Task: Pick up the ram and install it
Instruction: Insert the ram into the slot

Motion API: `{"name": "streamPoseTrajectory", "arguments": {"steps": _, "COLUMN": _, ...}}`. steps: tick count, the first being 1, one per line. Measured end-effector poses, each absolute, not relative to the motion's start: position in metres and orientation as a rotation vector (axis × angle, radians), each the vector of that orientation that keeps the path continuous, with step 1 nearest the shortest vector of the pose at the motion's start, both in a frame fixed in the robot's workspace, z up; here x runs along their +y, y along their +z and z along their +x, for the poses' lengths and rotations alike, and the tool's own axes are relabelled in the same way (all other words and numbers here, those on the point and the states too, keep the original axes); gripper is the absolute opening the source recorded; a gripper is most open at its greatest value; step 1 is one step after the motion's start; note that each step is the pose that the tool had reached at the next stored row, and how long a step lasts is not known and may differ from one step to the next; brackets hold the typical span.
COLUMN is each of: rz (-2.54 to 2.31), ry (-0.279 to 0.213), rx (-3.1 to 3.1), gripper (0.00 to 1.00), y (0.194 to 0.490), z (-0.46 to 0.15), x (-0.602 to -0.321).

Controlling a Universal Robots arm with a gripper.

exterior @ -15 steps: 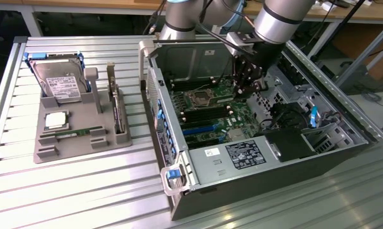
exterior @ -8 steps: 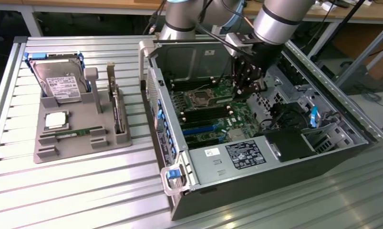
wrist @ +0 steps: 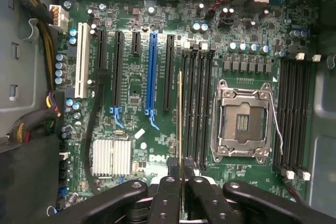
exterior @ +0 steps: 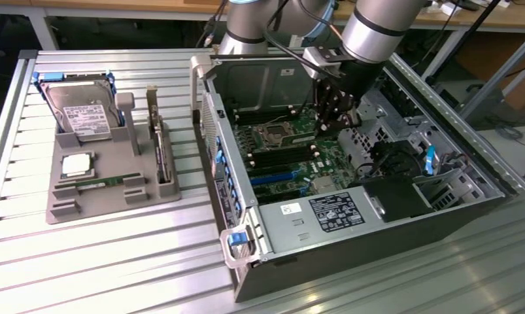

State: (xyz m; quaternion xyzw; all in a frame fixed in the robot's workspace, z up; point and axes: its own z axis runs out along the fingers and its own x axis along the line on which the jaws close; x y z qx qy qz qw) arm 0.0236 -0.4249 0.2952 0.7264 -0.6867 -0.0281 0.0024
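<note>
As seen from the wrist view, held the ram (wrist: pixel 180 124) edge-on between the closed fingers of the gripper (wrist: pixel 181 192), clamped at one end, with the thin green stick reaching away from the fingertips toward the motherboard (wrist: pixel 136 98). Ran its long axis parallel to the bank of black memory slots (wrist: pixel 197 103) beside the CPU socket (wrist: pixel 242 121). Lay over the outermost slot of that bank, on the side away from the socket and next to the long black expansion slot (wrist: pixel 169 72). Could not be told from either view whether the lower edge of the stick touched the slot or hung above it.

Viewed from the exterior camera, stood nearly vertical inside the open computer case (exterior: pixel 271 229), with the gripper (exterior: pixel 332 121) low over the board near the case's far wall. Judged the stick to be over the slot bank and not yet shown as seated; latches at the slot ends too small to read.

Noted on the metal table a grey parts tray (exterior: pixel 105 190) toward the exterior view's left edge, well apart from the case, carrying a hard drive (exterior: pixel 84 114), a square silver CPU chip (exterior: pixel 76 165) and an upright expansion card (exterior: pixel 162 147).

Judged the deciding relation to be the stick's line against the slot's line: parallel as seen, sideways offset small.
</note>
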Motion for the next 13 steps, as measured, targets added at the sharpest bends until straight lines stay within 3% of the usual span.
{"name": "streamPoseTrajectory", "arguments": {"steps": 13, "rz": 2.245, "ry": -0.078, "rx": -2.180, "gripper": 0.13, "y": 0.282, "z": 0.011, "x": -0.425}}
